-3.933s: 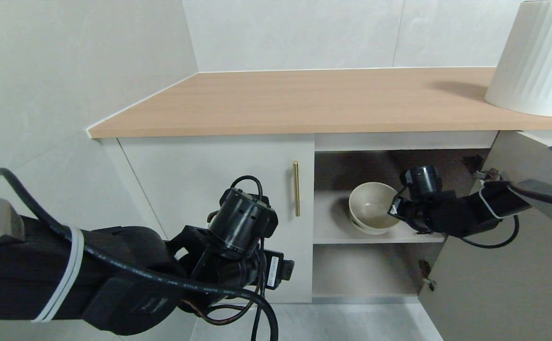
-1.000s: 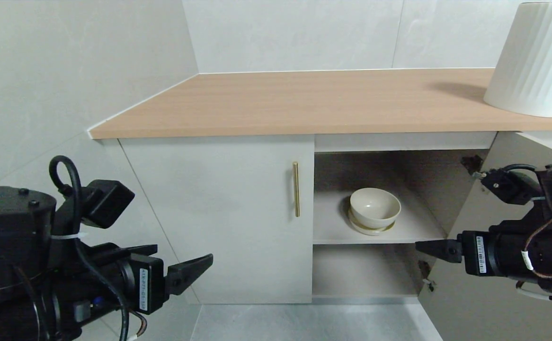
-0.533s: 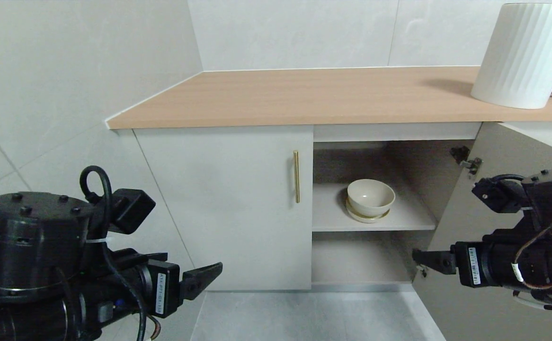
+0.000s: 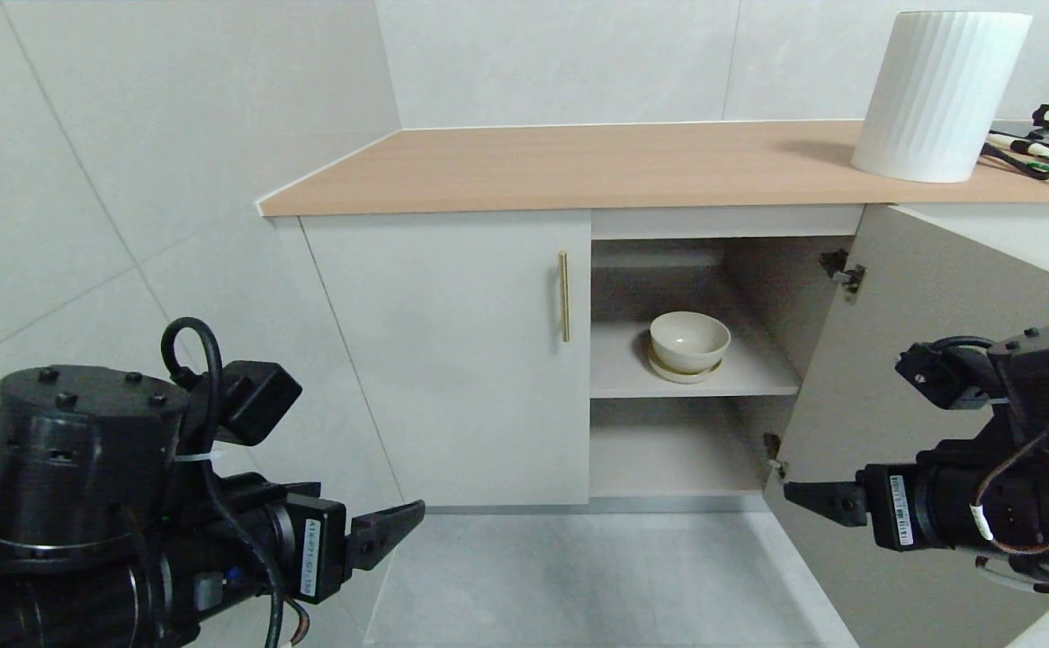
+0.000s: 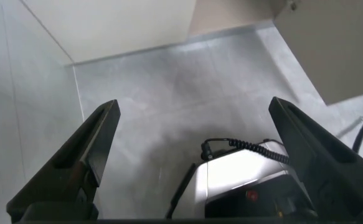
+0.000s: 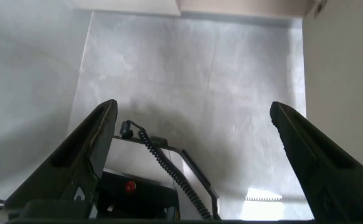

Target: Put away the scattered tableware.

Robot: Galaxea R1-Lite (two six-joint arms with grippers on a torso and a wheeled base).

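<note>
Found cream bowl (image 4: 689, 340) inside base cabinet (image 4: 722, 222), on upper shelf (image 4: 758, 378) of R-hand compartment. Seated upright, mouth up, on shallow plate (image 4: 682, 373) of same colour, the two touching. Placed abt mid-width of shelf, plate rim close to shelf front edge. Noted lower compartment (image 4: 668, 450) directly beneath.

Logged R cabinet door (image 4: 884, 360) swung wide open, hinge (image 4: 841, 270) exposed at compartment side wall. Logged L door (image 4: 452, 360) shut, slim gold handle (image 4: 564, 297) vertical along its R edge.

Observed wood-tone worktop (image 4: 578, 166) above cabinet. Carrying white ribbed cylinder (image 4: 938, 94), upright, twd R end as seen. Hand tools (image 4: 1042, 148) lying just beside it at far R edge; type not readable.

Located left gripper (image 4: 398, 526) low at L of head view, in front of shut L door, over grey floor tile (image 4: 578, 576). Well apart from bowl and from cabinet. Confirmed via L wrist cam: fingers (image 5: 88, 155) spread wide, gripping nothing, floor tile below.

Located right gripper (image 4: 803, 495) low at R of head view, just in front of open door panel, tip pointing twd L. Contact w/ door cannot be judged. Confirmed via R wrist cam: fingers (image 6: 84, 155) spread wide, gripping nothing, floor tile below. Well apart from bowl and plate.
</note>
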